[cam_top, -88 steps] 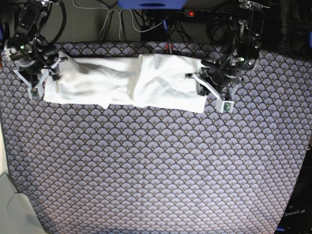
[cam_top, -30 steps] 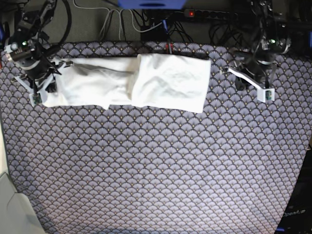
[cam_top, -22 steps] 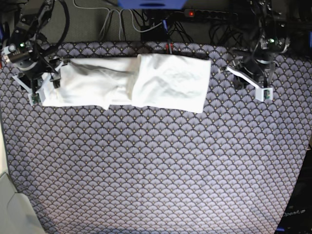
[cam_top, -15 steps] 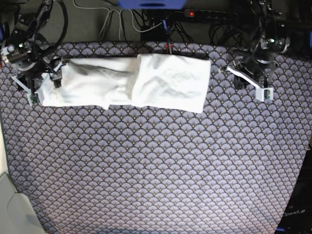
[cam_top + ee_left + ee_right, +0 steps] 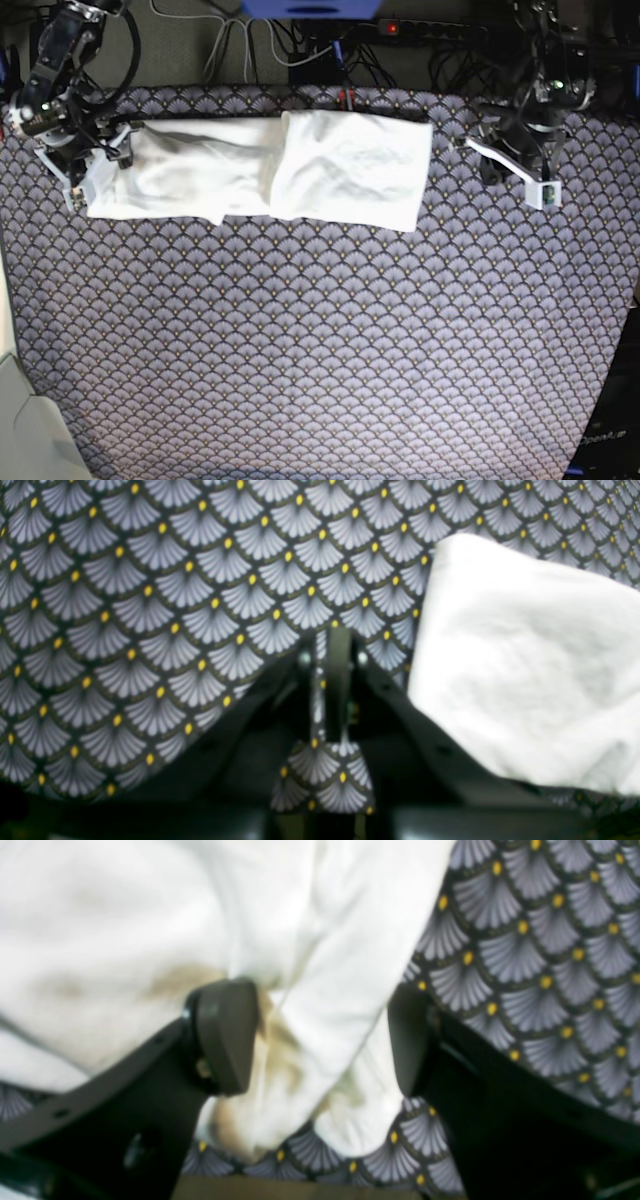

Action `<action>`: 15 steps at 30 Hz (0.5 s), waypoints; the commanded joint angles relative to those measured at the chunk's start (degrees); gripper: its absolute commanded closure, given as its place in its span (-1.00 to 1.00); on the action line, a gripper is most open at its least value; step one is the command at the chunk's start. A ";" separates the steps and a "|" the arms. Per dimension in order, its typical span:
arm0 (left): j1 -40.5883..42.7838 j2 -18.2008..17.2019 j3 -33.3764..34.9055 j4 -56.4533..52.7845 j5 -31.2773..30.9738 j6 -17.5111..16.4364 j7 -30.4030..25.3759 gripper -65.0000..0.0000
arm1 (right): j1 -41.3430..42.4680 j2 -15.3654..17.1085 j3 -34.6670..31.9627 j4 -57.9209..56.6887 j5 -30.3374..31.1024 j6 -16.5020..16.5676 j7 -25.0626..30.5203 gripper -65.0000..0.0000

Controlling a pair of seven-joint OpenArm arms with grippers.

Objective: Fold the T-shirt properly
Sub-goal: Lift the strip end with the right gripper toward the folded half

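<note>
The T-shirt point(image 5: 262, 177) lay plain side up as a long white band across the far part of the desk point(image 5: 320, 350), already folded lengthwise, with one end lapped over the middle so that a thicker panel sat toward the left arm's side and a thinner, rumpled stretch ran toward the right arm's side. No print showed.

At that thinner end the right gripper point(image 5: 320, 1035) stood with its fingers point(image 5: 225, 1035) spread wide; in the right wrist view white cloth point(image 5: 150, 915) lay between and beyond the two pads, the one finger resting on or just over the fabric, the other at its edge over the patterned cover. Nothing was pinched. In the base view this gripper point(image 5: 88, 165) sat at the very end of the band.

The left gripper point(image 5: 332, 680) hung well clear of the shirt's other end, its fingers closed together on nothing, the cloth corner point(image 5: 525, 655) off to one side of them and beyond the tips. From the base view it point(image 5: 515, 165) was apart from the shirt.

By my judgement, the step in hand was a release after a fold, with the crosswise folding not yet finished. The next move would likely call for the right fingers to take the loose end again, or for both arms to grip the ends, and carry one over the other, keeping the edges square.
</note>
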 commanded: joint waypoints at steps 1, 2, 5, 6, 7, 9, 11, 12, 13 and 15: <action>-0.01 -0.54 -0.31 1.06 -0.26 -0.28 -0.90 0.89 | 0.57 0.79 1.70 0.06 -0.11 -0.25 0.34 -0.30; 0.08 -0.54 -0.31 1.06 -0.26 -0.28 -0.90 0.89 | 1.18 0.79 2.23 -0.65 -0.11 -0.25 0.17 -0.30; 0.25 -0.54 -0.31 1.06 -0.26 -0.28 -0.90 0.89 | 1.80 0.88 2.76 -2.76 -0.11 -0.25 0.17 -0.30; 0.25 -0.54 -0.31 1.06 -0.26 -0.28 -0.90 0.89 | 1.88 1.14 2.76 -2.84 -0.11 -0.25 0.17 -0.30; 0.25 -0.54 -0.31 1.06 -0.26 -0.28 -0.90 0.89 | 1.80 1.32 2.76 -2.93 0.15 -0.25 0.17 -0.30; 0.25 -0.54 -0.31 1.06 -0.26 -0.28 -0.90 0.89 | 1.71 1.32 2.76 -3.37 0.15 -0.25 0.17 -0.30; 0.25 -0.54 -0.31 1.06 -0.26 -0.28 -0.90 0.89 | 1.62 1.23 2.67 -3.55 0.24 -0.25 0.08 -0.30; 0.34 -0.54 -0.31 1.06 -0.26 -0.28 -0.90 0.89 | 1.53 1.14 2.41 -3.55 0.24 -0.25 0.08 -0.30; 0.34 -0.54 -0.31 1.06 -0.26 -0.28 -0.90 0.89 | 1.53 0.70 2.41 -3.55 0.24 -0.25 0.08 -0.30; 0.34 -0.54 -0.31 1.06 -0.26 -0.28 -0.90 0.89 | 1.45 0.08 2.32 -3.55 0.24 -0.25 0.08 -0.30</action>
